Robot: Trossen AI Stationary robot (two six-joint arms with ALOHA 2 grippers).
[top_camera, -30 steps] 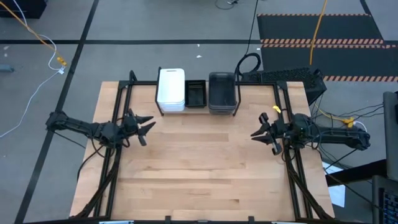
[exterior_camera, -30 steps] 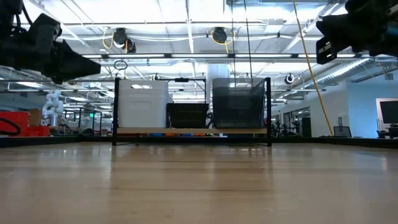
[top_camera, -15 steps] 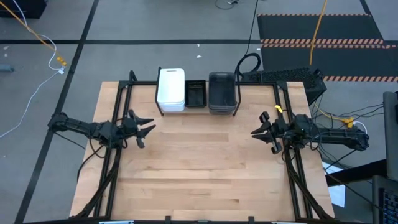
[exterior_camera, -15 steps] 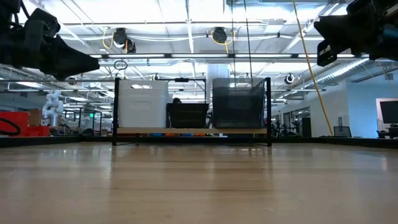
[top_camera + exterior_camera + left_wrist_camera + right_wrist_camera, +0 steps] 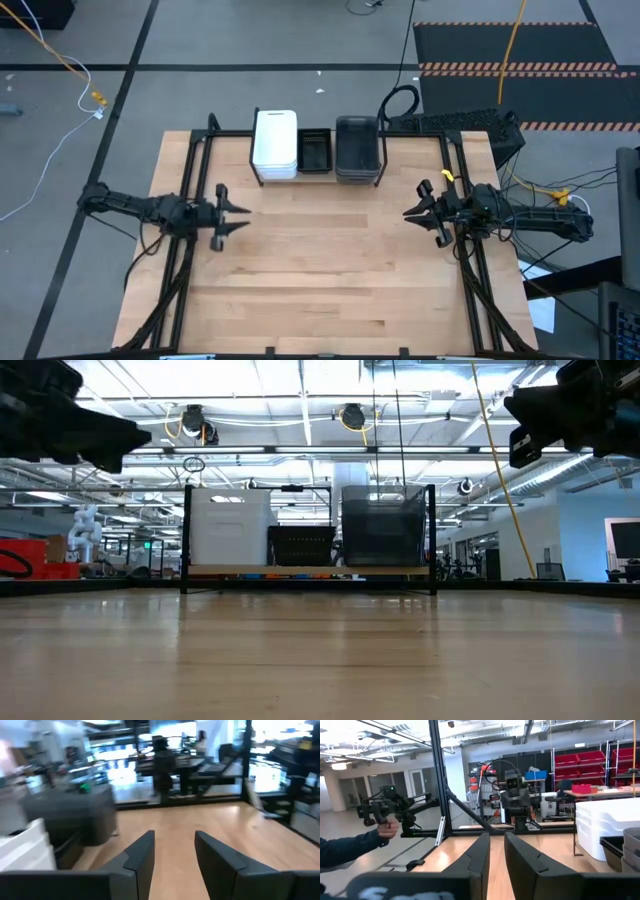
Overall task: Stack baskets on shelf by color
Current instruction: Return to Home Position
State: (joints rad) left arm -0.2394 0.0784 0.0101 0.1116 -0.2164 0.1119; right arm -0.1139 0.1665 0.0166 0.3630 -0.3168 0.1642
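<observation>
Left gripper (image 5: 240,215) has rolled level near the bench's (image 5: 320,290) left edge, jaws apart; right gripper (image 5: 410,213), jaws narrowly apart. Only the right wrist view shows a person's hand (image 5: 387,827).

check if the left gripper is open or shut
Open: the jaws of the left gripper stand apart in its wrist view, only tabletop between them. The right gripper hovers at the right edge.

Robotics lab, red bins (image 5: 592,757), distant robot (image 5: 515,790)
</observation>
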